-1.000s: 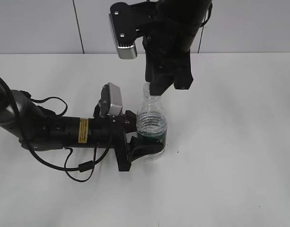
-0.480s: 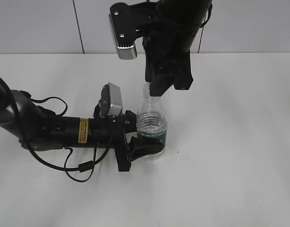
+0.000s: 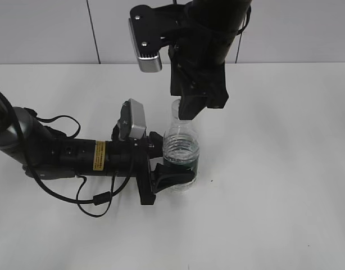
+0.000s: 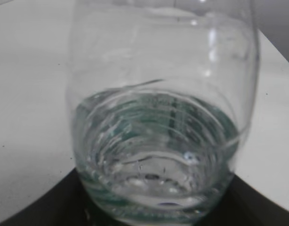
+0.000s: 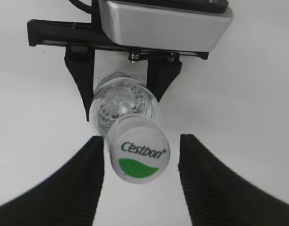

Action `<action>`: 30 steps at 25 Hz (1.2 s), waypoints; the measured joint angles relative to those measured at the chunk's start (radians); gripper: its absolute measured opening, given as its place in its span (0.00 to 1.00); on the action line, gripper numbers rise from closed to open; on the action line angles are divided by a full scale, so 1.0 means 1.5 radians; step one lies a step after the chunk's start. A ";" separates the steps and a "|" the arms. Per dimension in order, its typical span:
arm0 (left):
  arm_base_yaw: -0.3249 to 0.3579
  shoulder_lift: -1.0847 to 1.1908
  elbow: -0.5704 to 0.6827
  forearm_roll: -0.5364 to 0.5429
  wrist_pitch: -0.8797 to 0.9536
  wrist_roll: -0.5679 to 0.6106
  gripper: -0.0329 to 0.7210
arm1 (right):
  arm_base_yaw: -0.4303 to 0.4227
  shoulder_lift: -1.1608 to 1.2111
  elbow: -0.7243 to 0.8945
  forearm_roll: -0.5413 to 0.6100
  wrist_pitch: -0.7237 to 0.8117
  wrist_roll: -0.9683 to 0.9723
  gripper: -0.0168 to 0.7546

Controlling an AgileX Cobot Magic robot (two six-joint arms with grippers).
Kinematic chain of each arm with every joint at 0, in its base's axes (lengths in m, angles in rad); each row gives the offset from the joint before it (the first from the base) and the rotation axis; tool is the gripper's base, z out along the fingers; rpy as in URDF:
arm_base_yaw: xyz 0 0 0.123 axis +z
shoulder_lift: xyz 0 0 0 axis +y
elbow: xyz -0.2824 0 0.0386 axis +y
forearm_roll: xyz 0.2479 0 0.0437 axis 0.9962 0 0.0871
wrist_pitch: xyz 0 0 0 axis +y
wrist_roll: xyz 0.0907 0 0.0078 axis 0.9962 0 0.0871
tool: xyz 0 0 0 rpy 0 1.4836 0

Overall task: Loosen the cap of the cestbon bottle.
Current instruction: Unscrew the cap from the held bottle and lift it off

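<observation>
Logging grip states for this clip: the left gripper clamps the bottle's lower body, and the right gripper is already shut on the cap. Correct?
Not quite. The left gripper does clamp the cestbon bottle, but the right gripper is open: in the right wrist view its fingers stand either side of the cap with gaps.

The right end effector (image 3: 186,109) still sits over the cap (image 5: 138,149), its fingers apart beside it.

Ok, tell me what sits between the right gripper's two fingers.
The right wrist view shows the cap of the cestbon bottle between the right gripper's fingers. The left finger touches or nearly touches it; a bare gap remains on the right.
</observation>
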 joint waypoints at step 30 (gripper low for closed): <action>-0.001 0.000 0.000 -0.011 0.002 0.000 0.59 | 0.000 -0.001 -0.166 -0.029 0.016 0.989 0.58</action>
